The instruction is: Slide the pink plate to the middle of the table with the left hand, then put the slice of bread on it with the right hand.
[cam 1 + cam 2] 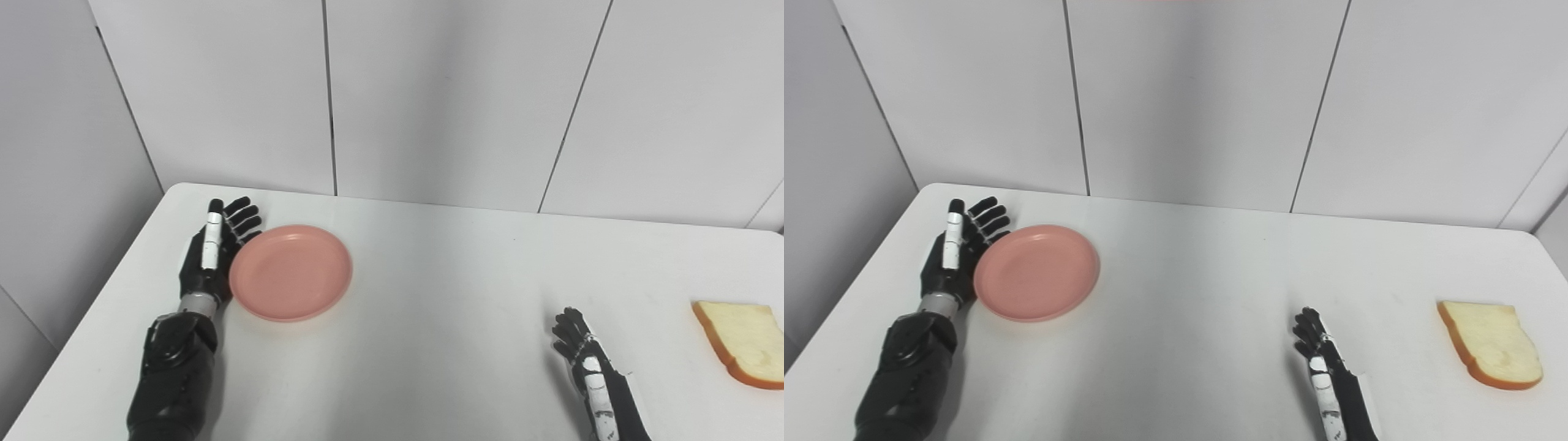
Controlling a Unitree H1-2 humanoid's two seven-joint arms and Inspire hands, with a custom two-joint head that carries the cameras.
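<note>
A round pink plate lies on the left part of the white table. My left hand is open, fingers stretched, standing on edge against the plate's left rim. A slice of bread with an orange-brown crust lies flat near the table's right edge; it also shows in the right eye view. My right hand is open and empty, low at the front right of the table, well left of the bread.
Grey wall panels stand right behind the table's far edge. The table's left edge runs diagonally just beyond my left arm.
</note>
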